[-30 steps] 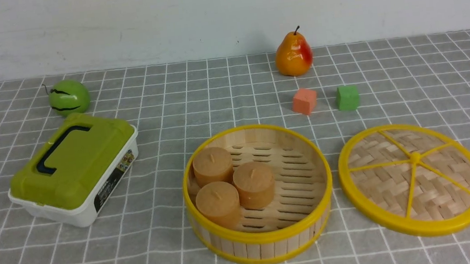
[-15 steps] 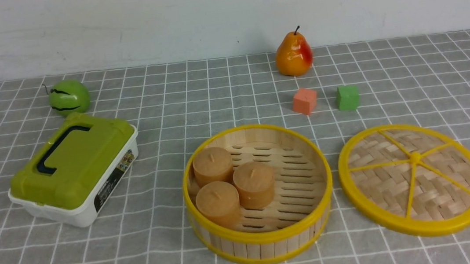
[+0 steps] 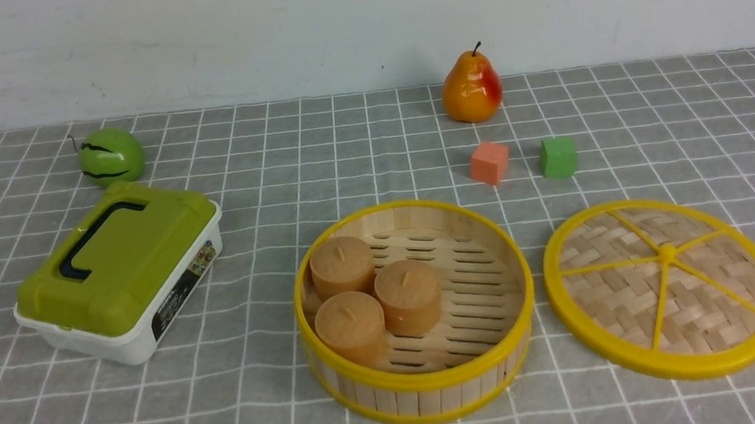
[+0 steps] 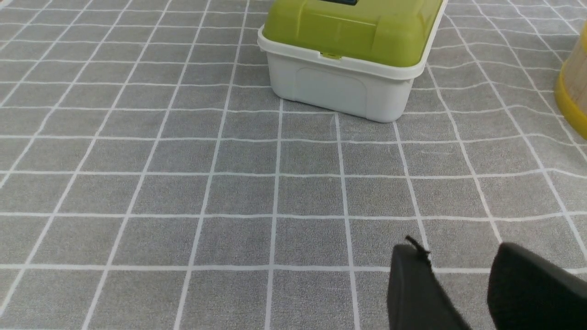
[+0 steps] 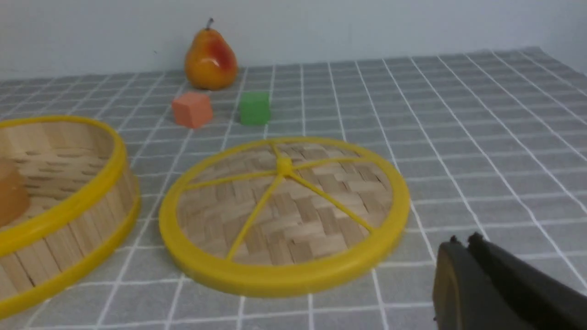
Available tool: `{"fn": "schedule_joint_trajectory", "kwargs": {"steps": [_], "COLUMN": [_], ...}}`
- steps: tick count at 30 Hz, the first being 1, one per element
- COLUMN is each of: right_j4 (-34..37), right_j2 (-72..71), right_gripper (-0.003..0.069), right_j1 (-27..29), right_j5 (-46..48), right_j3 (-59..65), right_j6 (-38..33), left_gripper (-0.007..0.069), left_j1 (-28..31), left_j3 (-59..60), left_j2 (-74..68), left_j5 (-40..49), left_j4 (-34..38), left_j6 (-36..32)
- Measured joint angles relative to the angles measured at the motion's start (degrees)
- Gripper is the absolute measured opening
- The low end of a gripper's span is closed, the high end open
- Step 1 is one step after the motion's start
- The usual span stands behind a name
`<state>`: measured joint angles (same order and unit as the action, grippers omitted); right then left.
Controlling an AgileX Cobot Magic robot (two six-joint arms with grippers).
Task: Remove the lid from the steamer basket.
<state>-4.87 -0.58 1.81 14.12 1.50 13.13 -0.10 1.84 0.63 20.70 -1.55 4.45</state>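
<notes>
Both wrist views cut off the basket (image 5: 59, 201); the right gripper (image 5: 463, 250) is blurred, its jaws unclear.

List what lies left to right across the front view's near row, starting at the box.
White box with green lid → steamer basket, holding three brown cylinders → lid, lying flat on the cloth beside the basket.

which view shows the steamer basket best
The front view: the whole steamer basket shows, open, with three tan cylinders inside and the lid flat beside it. The right wrist view cuts it off at the frame edge; the left wrist view catches only a sliver of its wall.
</notes>
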Motion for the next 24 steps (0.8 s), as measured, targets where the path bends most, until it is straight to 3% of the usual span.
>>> {"fn": "schedule_joint_trajectory", "kwargs": {"steps": [4,24], "right_j4": [-2.8,0.1], "right_j2": [0.0,0.0], "right_gripper": [0.0002,0.0025], "right_j1": [0.3,0.4], "right_j5": [5.5,8.3], "right_j3": [0.0,-0.5], "right_j6": [4.3,2.7], "left_gripper": [0.0239,0.0239], "left_j1": [0.0,0.0], "left_j3": [0.0,0.0], "left_j2": [0.0,0.0], "left_j5": [0.0,0.0], "left_j4": [0.0,0.0], "left_j6": [0.0,0.0]}}
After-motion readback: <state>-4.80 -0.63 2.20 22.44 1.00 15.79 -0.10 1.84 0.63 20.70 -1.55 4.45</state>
